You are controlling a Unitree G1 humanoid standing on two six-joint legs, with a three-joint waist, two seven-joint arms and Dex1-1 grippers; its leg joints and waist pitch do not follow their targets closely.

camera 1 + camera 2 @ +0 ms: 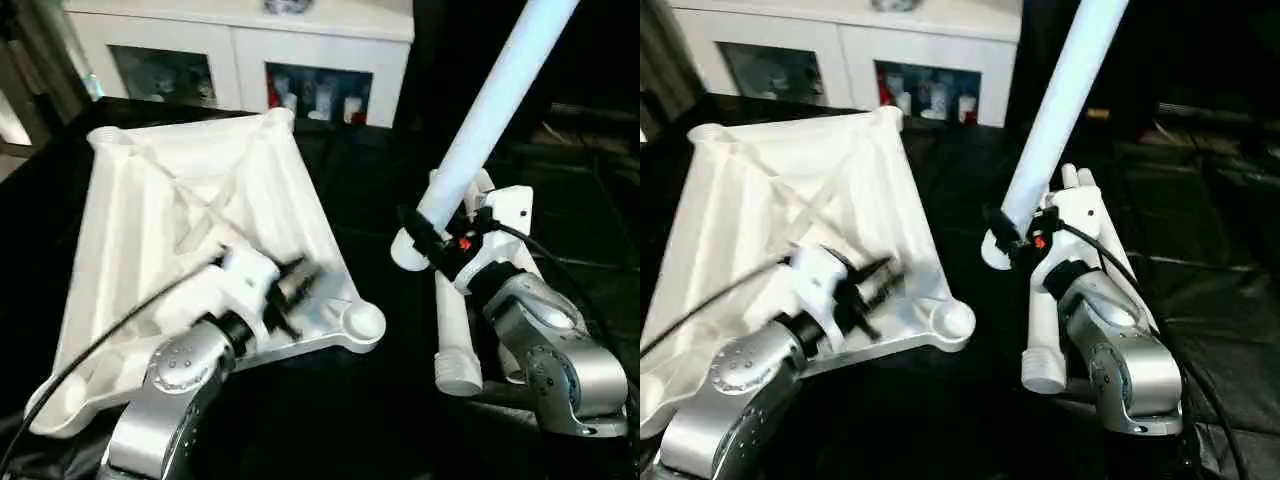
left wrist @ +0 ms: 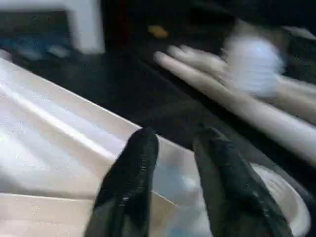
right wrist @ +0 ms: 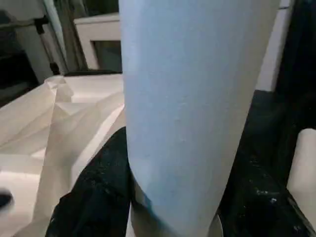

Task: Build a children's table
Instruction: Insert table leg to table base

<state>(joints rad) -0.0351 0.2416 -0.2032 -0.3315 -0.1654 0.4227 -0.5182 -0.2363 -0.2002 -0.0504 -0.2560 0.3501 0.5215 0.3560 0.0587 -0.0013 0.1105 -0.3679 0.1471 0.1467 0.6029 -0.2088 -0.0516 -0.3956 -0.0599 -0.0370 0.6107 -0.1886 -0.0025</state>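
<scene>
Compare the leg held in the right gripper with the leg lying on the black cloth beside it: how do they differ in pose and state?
The held leg rises steeply, tilted, its lower end clamped in the right gripper; the lying leg rests flat on the black cloth, touched by neither gripper. The held leg runs out of the picture's top; the lying leg's ribbed end points toward the robot. Both are white tubes.

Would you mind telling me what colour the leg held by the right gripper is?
White; the leg shows best in the left eye view, in the right gripper.
</scene>
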